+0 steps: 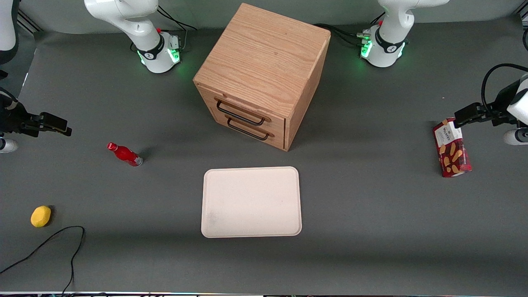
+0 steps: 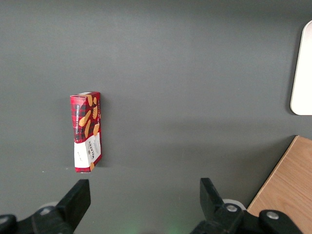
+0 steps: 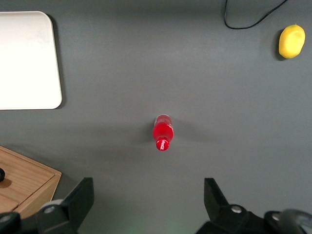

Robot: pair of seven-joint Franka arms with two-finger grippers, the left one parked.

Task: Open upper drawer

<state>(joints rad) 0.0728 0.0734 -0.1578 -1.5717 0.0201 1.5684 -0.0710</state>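
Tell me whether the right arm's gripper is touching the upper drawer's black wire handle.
Apart. The front view shows the gripper open near the table's working-arm end, with bare grey table between it and the black wire handle of the light oak upper drawer.

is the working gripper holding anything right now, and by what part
Nothing is held: the gripper hangs open above the table near the red bottle, away from the upper drawer.

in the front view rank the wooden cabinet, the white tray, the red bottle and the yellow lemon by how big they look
1. wooden cabinet
2. white tray
3. red bottle
4. yellow lemon, close to the bottle

The gripper hangs open at the working arm's end.
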